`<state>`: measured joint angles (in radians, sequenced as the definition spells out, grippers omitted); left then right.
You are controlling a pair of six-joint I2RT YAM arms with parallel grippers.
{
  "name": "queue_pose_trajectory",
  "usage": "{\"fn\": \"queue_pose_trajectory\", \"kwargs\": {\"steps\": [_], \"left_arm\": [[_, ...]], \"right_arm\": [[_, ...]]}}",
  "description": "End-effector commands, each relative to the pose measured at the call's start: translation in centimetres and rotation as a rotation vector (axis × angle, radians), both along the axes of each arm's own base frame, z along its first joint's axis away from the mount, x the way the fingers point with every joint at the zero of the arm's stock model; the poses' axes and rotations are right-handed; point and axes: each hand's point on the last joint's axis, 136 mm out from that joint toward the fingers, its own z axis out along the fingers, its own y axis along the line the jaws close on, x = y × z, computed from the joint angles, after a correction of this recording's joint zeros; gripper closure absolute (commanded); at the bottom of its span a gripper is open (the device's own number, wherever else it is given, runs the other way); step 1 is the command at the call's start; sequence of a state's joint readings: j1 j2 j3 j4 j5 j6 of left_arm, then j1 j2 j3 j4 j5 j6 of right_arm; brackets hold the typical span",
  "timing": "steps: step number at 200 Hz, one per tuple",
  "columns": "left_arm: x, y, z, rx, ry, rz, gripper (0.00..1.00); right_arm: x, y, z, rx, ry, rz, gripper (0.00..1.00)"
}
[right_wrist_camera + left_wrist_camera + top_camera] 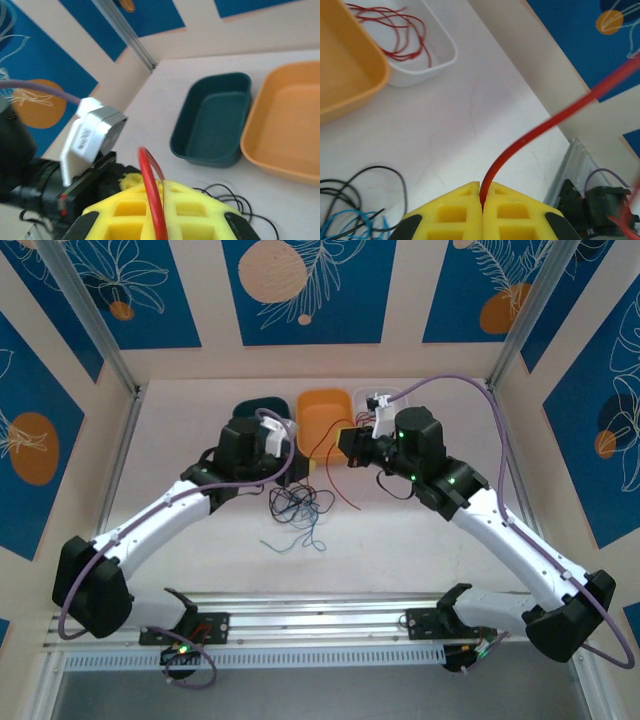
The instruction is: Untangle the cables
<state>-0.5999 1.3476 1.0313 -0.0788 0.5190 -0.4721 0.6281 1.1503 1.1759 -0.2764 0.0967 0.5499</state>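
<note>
Pinching a red cable (535, 132), left claw (481, 197) pressed together on it, right claw (159, 195) likewise nipping red cable, black and blue cables (297, 508) tangled on the bench (420, 550) beside both claws

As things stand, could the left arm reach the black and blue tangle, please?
Probably not yet: the left gripper is shut on a red cable. The tangle lies close by, nothing between.
</note>
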Motion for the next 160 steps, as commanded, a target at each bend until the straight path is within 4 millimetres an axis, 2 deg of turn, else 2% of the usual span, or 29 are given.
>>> {"fn": "queue_pose_trajectory", "kwargs": {"steps": [1, 16, 52, 77, 134, 160], "left_arm": [[-0.4, -2.1, 1.5, -0.099, -0.018, -0.051, 0.85], [-0.3, -2.3, 1.0, -0.117, -0.003, -0.049, 0.71], [0.6, -1.3, 1.2, -0.099, -0.034, 0.028, 0.21], [1.0, 0.4, 1.7, -0.076, -0.073, 0.114, 0.01], [1.3, 6.0, 1.5, 0.029, -0.136, 0.336, 0.0], [0.9, 8.3, 1.2, 0.08, -0.161, 0.409, 0.0]], "right_arm": [[0.9, -1.4, -0.6, -0.011, 0.082, -0.057, 1.0], [2.1, -2.7, -0.8, -0.043, 0.105, -0.104, 1.0], [4.7, -5.1, -1.6, -0.129, 0.144, -0.149, 1.0], [6.5, -6.7, -2.2, -0.204, 0.149, -0.184, 1.0], [11.6, -10.8, -3.7, -0.301, 0.17, -0.286, 1.0], [13.9, -12.1, -5.2, -0.336, 0.189, -0.307, 1.0]]}}
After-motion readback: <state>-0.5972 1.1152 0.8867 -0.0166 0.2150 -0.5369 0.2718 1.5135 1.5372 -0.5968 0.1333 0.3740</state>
